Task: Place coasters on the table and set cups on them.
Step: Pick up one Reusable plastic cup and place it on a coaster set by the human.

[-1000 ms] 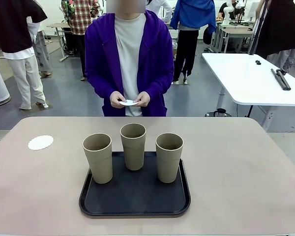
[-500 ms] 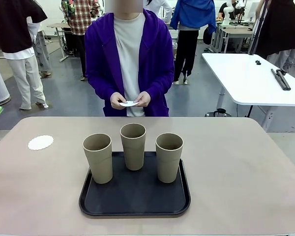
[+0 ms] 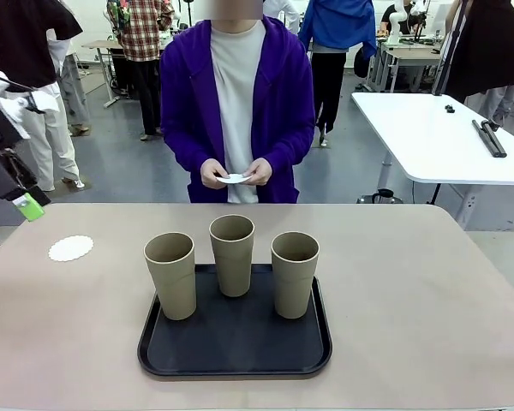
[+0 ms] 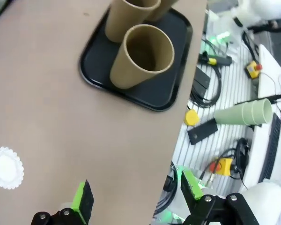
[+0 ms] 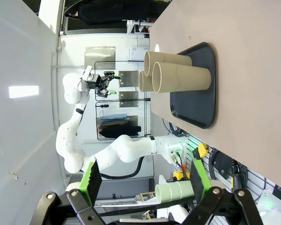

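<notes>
At counter (image 3: 411, 291) centre: three cups (image 3: 232, 254) upright on black tray (image 3: 240, 347), none on a coaster. Left wrist view crops two at the top edge. One coaster (image 3: 71, 248) lies flat far left, well apart from the tray. Person's hands (image 3: 212, 175) pinch a white piece (image 3: 234, 178), mostly covered by fingers, count unclear. Left arm (image 3: 2, 158) cut by frame edge. Left jaws apart, empty. Right jaws apart, empty.

From the near edge, the front camera faces the person (image 3: 237, 103) across the table (image 3: 411, 282), the left wrist camera looks down from high on the left, and the right wrist camera is rolled sideways, all sharing the black tray (image 3: 240, 347) of cups (image 3: 232, 254).
</notes>
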{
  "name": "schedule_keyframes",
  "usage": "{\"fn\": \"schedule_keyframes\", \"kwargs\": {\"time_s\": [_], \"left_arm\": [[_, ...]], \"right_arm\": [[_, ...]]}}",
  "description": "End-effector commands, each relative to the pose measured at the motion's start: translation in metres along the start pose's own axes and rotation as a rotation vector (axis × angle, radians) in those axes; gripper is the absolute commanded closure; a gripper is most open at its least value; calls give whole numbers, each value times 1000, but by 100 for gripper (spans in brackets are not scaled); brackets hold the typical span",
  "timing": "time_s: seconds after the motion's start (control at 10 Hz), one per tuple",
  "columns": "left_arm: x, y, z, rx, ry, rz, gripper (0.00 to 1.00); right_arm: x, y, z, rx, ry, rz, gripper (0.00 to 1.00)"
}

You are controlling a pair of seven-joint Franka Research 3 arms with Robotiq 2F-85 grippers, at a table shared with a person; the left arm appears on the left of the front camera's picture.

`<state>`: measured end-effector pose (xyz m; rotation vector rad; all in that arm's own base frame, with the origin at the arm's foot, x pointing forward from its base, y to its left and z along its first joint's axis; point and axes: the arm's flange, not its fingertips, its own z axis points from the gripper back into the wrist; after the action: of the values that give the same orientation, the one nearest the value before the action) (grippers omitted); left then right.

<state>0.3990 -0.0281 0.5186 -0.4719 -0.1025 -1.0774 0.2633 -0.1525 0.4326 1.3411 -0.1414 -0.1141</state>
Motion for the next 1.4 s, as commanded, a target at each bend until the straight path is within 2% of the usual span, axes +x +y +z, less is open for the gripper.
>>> {"fn": "schedule_keyframes", "kwargs": {"time_s": [0.0, 0.6, 0.8, 0.9, 1.1, 1.2, 1.3], "left_arm": [[18, 7, 4, -33, 62, -39, 0], [24, 8, -12, -47, 50, -42, 0], [10, 12, -28, -59, -254, -403, 0], [3, 18, -46, -62, -394, -444, 0], [-8, 33, -63, -46, -540, -524, 0], [-17, 40, -77, -94, -659, -535, 0], [-24, 43, -91, -160, -732, -527, 0]], "right_arm": [[0, 0, 1, 12, -1, 7, 0], [0, 0, 1, 12, -1, 7, 0], [0, 0, 1, 12, -1, 7, 0], [0, 0, 1, 12, -1, 7, 0], [0, 0, 1, 12, -1, 7, 0], [0, 0, 1, 12, -1, 7, 0], [0, 0, 1, 12, -1, 7, 0]]}}
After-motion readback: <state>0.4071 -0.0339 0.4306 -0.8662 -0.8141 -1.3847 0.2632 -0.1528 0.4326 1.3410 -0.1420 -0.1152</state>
